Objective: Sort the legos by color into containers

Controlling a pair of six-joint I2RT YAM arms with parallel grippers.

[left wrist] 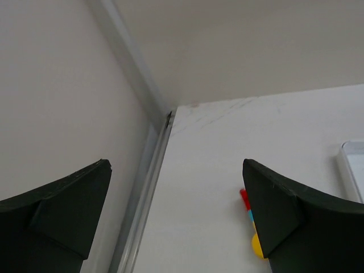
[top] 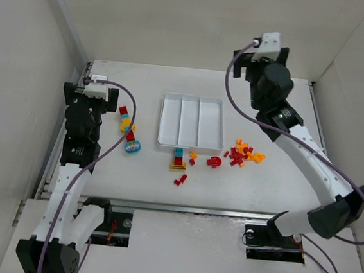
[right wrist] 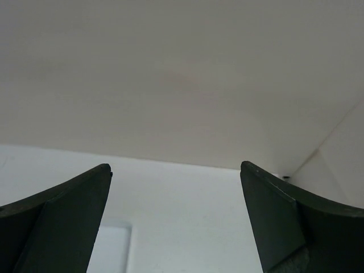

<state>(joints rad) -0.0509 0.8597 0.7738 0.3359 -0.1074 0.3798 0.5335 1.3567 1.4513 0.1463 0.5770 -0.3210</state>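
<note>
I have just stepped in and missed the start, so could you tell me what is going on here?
Nothing is being handled yet. The left gripper and right gripper both hang open and empty above the table. The white tray looks empty in all three compartments. The legos lie unsorted on the table: a clump left of the tray, a small stack before it, a red-orange scatter near its right corner.

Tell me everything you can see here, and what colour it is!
tray: one, white, three empty sections, mid-table.
left bricks: a few, red, yellow, blue, left of the tray.
small stack: one, blue, red, yellow, in front of the tray.
loose bricks: many, red and orange, off the tray's near right corner.
table: one, white.
left gripper: black, open, empty, by the left bricks.
right gripper: black, open, empty, towards the far wall.
</note>
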